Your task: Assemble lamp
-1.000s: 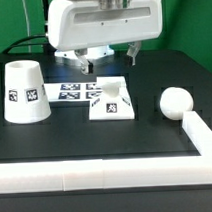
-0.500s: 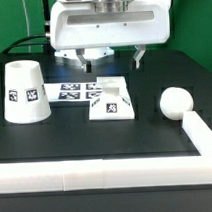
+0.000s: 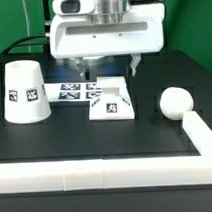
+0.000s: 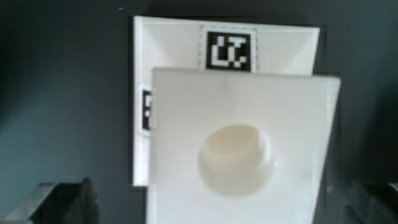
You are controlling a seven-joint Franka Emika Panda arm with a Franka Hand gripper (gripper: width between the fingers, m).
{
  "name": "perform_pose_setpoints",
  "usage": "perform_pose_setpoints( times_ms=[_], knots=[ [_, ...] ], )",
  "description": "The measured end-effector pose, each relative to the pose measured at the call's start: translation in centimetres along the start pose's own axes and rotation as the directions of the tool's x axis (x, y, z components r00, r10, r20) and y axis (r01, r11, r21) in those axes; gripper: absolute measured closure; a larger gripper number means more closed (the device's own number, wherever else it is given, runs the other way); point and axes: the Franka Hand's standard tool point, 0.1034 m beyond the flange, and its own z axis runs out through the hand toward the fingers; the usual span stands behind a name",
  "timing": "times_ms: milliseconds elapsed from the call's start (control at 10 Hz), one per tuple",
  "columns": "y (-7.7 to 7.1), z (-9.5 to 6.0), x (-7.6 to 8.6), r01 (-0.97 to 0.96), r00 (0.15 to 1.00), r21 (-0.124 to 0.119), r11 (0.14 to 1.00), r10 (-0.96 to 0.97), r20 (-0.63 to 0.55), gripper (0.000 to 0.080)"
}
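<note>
The low square lamp base (image 3: 112, 102) lies on the black table in the middle, with a tag on its front. In the wrist view the base (image 4: 240, 120) fills the picture, showing its round socket (image 4: 237, 156) and a tag (image 4: 226, 48). My gripper (image 3: 108, 66) hangs open and empty just above and behind the base; its dark fingers (image 4: 61, 205) show on either side of the base. The conical shade (image 3: 23, 93) stands at the exterior view's left. The round bulb (image 3: 175, 101) lies at the right.
The marker board (image 3: 73, 91) lies flat behind the base, partly under my gripper. A long white rail (image 3: 97, 175) runs along the table's front and turns up the exterior view's right side (image 3: 201, 133), close to the bulb.
My gripper has come down toward the base and its fingers are still wide open. The base, shade and bulb have not moved.
</note>
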Motion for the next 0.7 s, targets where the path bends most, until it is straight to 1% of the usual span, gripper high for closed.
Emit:
perform_pose_setpoints(
  times_ms=[200, 400, 600, 700],
  knots=[
    [-0.1, 1.1, -0.3, 0.015, 1.0, 0.001, 1.0, -0.015, 0.005, 0.01],
    [0.0, 1.8, -0.7, 0.012, 1.0, 0.002, 1.0, -0.012, 0.02, 0.01],
    [-0.1, 2.3, -1.0, 0.014, 1.0, 0.003, 1.0, -0.014, 0.028, 0.01],
    [-0.1, 2.3, -1.0, 0.014, 0.999, 0.003, 1.0, -0.014, 0.028, 0.0248]
  ],
)
